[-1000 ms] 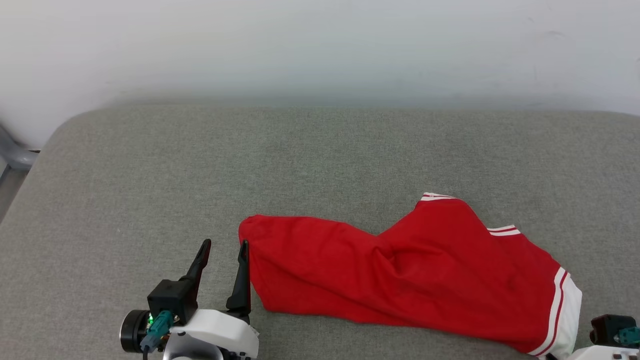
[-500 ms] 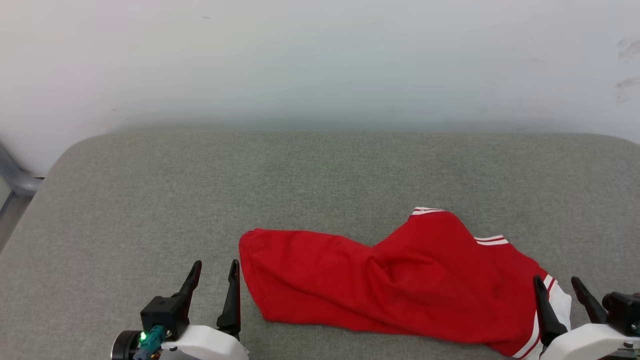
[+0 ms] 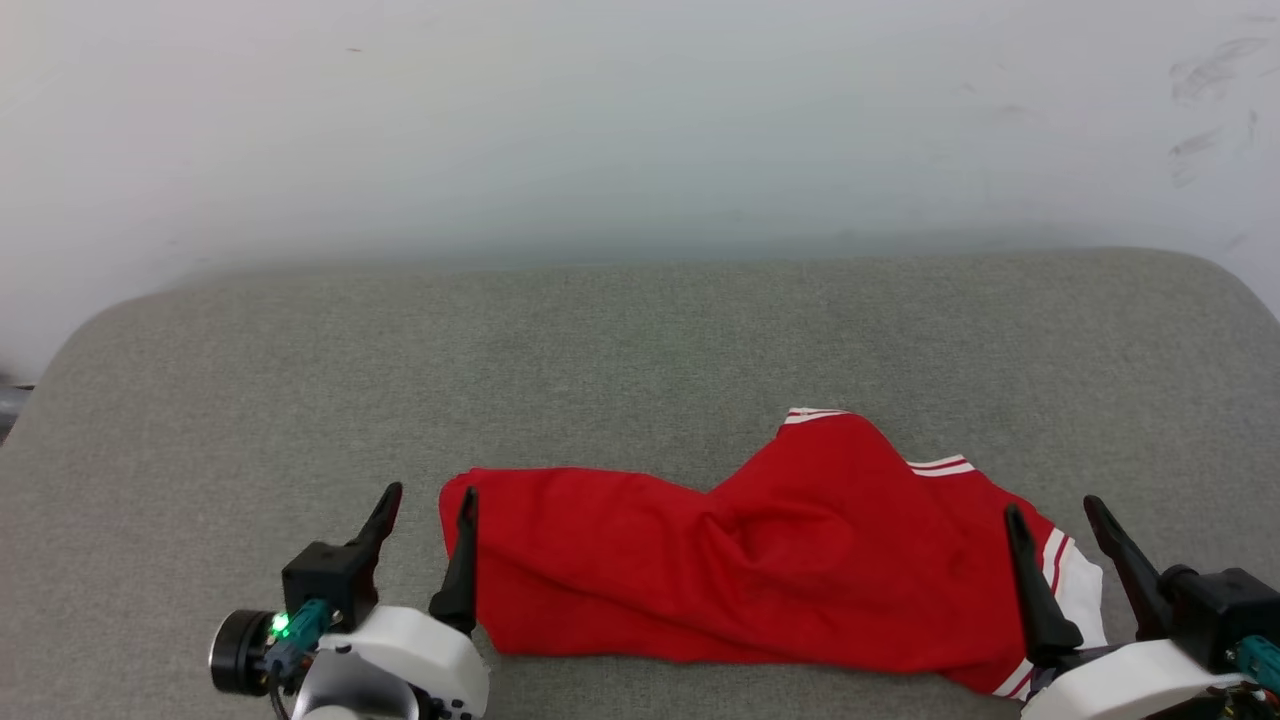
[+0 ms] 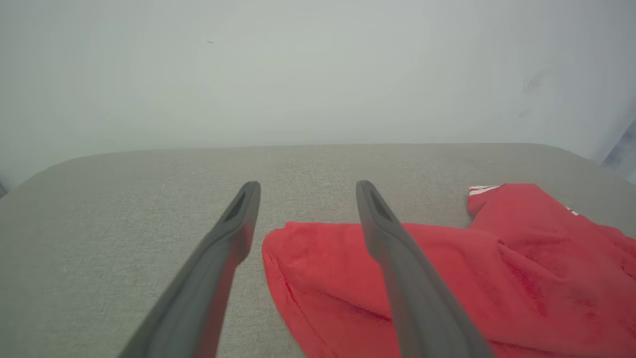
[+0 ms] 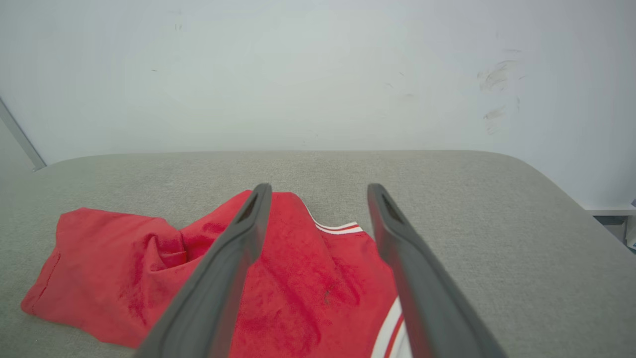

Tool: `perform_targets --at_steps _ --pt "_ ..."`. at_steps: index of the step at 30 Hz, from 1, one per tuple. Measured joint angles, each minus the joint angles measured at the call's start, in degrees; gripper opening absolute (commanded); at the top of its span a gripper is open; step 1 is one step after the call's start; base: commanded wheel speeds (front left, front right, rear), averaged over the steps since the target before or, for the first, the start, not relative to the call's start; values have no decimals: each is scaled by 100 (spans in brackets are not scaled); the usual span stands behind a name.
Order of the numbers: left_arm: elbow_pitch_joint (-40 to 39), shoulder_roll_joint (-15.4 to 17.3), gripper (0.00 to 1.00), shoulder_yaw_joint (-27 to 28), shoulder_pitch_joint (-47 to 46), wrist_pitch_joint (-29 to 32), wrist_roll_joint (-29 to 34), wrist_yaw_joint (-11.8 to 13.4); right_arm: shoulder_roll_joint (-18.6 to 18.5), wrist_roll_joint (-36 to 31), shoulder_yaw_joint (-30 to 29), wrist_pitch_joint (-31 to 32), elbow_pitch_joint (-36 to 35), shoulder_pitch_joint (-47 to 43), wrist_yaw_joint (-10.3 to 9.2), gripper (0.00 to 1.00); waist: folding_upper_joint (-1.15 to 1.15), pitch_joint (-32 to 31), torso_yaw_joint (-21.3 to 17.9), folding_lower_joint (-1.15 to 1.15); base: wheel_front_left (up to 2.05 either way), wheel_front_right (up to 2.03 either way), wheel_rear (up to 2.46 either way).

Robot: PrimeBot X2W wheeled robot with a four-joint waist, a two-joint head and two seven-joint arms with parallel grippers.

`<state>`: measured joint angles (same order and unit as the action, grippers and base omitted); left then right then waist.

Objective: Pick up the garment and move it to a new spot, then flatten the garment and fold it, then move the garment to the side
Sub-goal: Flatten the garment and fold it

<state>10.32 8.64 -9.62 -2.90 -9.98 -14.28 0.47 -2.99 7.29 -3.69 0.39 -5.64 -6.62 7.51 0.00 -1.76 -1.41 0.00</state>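
You are looking at a wide grey padded surface (image 3: 600, 340) with rounded far corners, set against a pale wall (image 3: 640, 120) that has a few faint scuff marks at its far right.

The garment (image 3: 740, 570) lies on this surface close to the near edge and right of centre. It is a bright red shirt, rumpled rather than flat, stretched from left to right. Its left end is a rounded red edge. Toward the right it rises into a hump on the far side, with white-and-red striped bands showing along that far edge. A white sleeve (image 3: 1078, 590) with red stripes forms its near right end.

Your left gripper (image 3: 430, 493) sits at the near left with its jaws spread wide and nothing between them. Its left finger is over bare grey surface. Its right finger (image 4: 392, 248) crosses the garment's left edge (whether it touches the cloth cannot be told). A small green light (image 3: 279, 625) glows on that wrist.

Your right gripper (image 3: 1052, 507) sits at the near right, also spread wide and gripping nothing. Its left finger (image 5: 233, 248) is over the red cloth, its right finger is over the grey surface just right of the sleeve, and the striped sleeve lies between them.
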Motion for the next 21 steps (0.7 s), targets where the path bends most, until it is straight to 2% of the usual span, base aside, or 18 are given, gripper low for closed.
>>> perform_targets --at_steps 6,10,11,21 --pt "107 35 100 -318 -578 724 -68 -322 1 126 211 -12 -185 2 0 100 0 120 -227 0 0 0 0" --pt "385 5 100 -632 -1180 1595 -176 -522 2 186 236 -20 -224 76 0 100 0 301 -343 0 0 0 0" --pt "595 -3 100 -789 -1509 2060 -237 -611 2 220 218 -10 -207 133 0 100 0 417 -400 0 0 0 0" --pt "1733 44 100 -1464 -2687 3976 -504 -757 2 400 282 -100 12 455 -1 100 0 1075 -724 1 0 0 0"
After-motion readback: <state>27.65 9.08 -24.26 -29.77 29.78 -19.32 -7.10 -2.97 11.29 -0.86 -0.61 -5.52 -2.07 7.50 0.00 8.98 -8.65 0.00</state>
